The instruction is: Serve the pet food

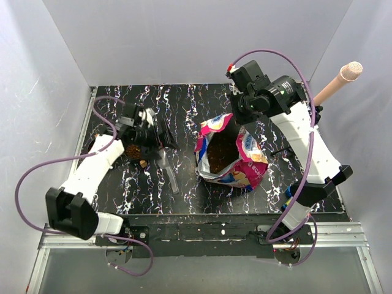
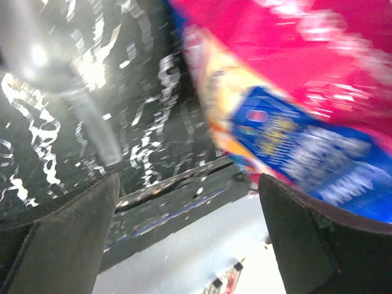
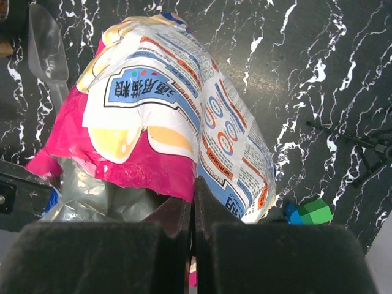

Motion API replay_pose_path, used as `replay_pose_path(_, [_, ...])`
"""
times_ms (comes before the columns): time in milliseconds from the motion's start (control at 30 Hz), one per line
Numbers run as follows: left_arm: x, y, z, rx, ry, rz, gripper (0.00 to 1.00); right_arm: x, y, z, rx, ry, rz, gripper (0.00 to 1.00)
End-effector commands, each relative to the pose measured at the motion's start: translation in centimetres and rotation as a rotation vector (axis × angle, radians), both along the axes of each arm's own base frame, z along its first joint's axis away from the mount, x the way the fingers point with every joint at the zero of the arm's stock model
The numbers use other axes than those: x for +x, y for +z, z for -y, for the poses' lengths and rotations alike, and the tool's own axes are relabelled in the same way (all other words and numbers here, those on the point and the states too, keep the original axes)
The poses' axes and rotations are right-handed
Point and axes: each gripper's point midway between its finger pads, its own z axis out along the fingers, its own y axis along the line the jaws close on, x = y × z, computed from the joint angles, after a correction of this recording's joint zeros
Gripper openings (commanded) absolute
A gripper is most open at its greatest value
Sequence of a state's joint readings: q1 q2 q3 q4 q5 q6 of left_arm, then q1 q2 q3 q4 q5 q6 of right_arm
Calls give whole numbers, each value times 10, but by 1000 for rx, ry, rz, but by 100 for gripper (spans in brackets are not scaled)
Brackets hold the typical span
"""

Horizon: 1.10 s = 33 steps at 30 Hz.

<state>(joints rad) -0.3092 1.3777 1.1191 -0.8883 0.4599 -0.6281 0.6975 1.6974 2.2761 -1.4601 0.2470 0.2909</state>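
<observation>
The magenta-and-blue pet food bag (image 1: 236, 165) stands open mid-table, with brown kibble (image 1: 222, 153) showing inside. My right gripper (image 1: 241, 115) is shut on the bag's far rim; in the right wrist view the fingers (image 3: 195, 205) pinch the magenta edge of the bag (image 3: 159, 104). My left gripper (image 1: 157, 136) is open and empty, left of the bag; in the left wrist view its gripper (image 2: 190, 236) frames the blurred bag (image 2: 294, 92). A clear plastic scoop (image 1: 167, 166) lies on the table between gripper and bag. A small dark bowl holding kibble (image 1: 131, 150) sits under the left arm.
A few loose pellets (image 1: 143, 163) lie by the bowl. Green and blue toy blocks (image 3: 309, 212) sit beside the bag's right side, near a black wire stand (image 3: 367, 150). A beige rod (image 1: 337, 82) sticks out at the back right. White walls enclose the table.
</observation>
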Motion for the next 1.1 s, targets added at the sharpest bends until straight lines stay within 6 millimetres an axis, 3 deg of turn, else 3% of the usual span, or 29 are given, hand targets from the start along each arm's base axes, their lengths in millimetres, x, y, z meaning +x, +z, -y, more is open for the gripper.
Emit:
replay_pose_path(0, [-2,96,10,-114,-74,199,91,12,79,-21,269,40,275,1])
replay_pose_path(67, [-1,129,26,-183,-126,294,78,12,75,-26,294,37,257,1])
replay_pose_path(133, [-4,153,43,-196,-195,396,76,11,76,-31,319,38,246,1])
replay_pose_path(233, [-17,168,65,-176,-281,476,92,10,78,-35,337,45,238,1])
replay_pose_path(333, [-23,166,79,-135,-312,509,96,11,80,-34,331,43,237,1])
replay_pose_path(433, [-29,151,95,-66,-356,498,83,11,81,-33,326,42,239,1])
replay_pose_path(567, [-13,137,99,74,-269,526,72,8,81,-31,322,43,238,1])
replay_pose_path(667, [0,129,110,78,-227,527,73,3,78,-28,315,47,222,1])
replay_pose_path(733, [11,110,117,118,-188,467,74,1,74,-26,304,40,205,1])
replay_pose_path(867, [29,91,114,210,-84,414,46,-7,55,-18,243,31,157,5])
replay_pose_path(1067, [48,121,118,188,-5,488,20,-32,25,11,33,50,178,36])
